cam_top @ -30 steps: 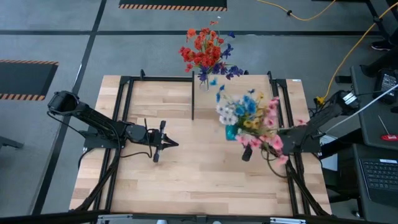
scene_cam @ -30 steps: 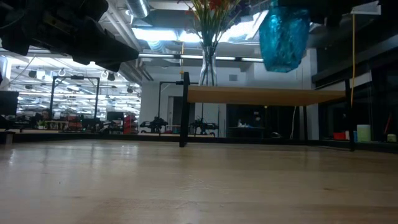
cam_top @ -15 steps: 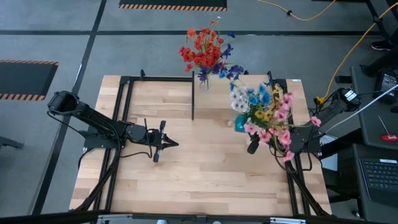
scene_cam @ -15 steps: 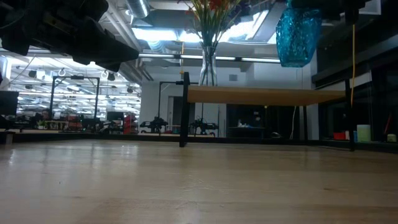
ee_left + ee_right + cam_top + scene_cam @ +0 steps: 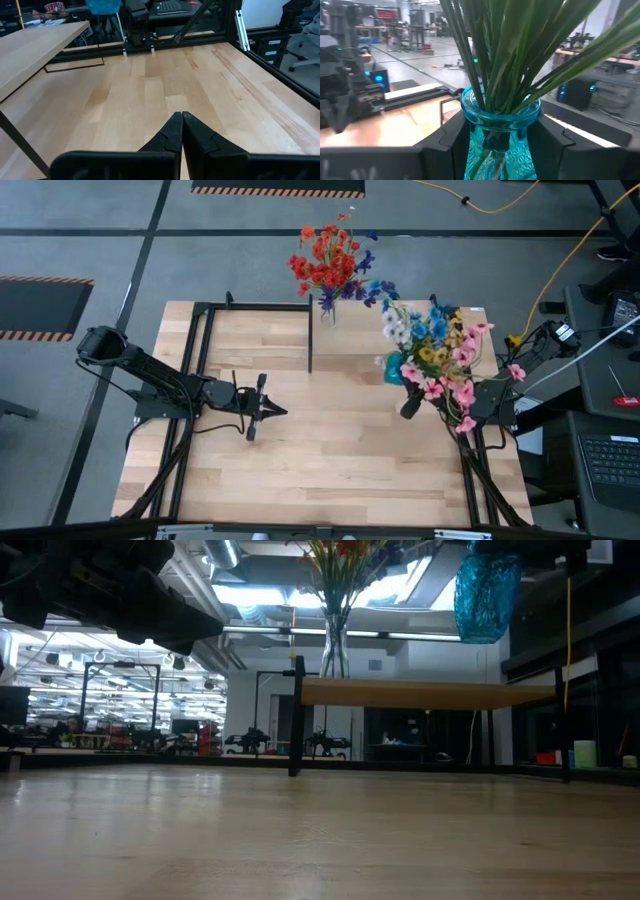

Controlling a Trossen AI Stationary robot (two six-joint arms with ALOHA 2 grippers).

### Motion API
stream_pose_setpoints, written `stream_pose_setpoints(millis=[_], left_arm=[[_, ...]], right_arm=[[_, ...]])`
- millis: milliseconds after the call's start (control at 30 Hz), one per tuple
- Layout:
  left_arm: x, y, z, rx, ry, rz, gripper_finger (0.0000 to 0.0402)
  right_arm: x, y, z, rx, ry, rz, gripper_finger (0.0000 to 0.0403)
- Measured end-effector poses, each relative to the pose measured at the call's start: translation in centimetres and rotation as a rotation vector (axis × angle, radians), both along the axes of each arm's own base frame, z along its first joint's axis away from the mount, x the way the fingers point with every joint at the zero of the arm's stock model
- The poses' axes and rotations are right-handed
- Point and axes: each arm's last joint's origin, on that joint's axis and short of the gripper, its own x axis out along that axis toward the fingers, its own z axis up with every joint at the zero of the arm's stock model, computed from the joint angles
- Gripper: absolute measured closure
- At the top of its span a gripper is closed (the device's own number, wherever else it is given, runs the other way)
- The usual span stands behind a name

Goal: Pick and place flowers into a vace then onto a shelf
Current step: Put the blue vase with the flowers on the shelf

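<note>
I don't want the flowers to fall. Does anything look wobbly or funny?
Nothing is spilled or broken. One thing stands out: the blue vase hangs in the air above the shelf, gripped by the right tool, not yet set down. The clear vase stands upright on the shelf. The left tool waits shut over the table.

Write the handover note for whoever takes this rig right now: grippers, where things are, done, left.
Right gripper: gripping the blue vase, held in the air above the right part of the shelf; the vase holds mixed pink, yellow, blue and white flowers.
Left gripper: shut, holding nothing, waiting over the left middle of the table.
Done: a clear vase with red and blue flowers stands on the shelf's left end; the second bunch is in the blue vase.
Left: set the blue vase down on the shelf and let go.
</note>
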Motion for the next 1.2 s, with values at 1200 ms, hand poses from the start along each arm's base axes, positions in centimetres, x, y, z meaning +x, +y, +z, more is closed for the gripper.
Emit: stream_pose_setpoints(millis=[1200], left_arm=[[0.0, 0.0, 0.0, 0.017, -0.001, -0.003, 0.0399]], right_arm=[[-0.1, -3.1, 1.3, -0.016, 0.004, -0.234, 0.0249]])
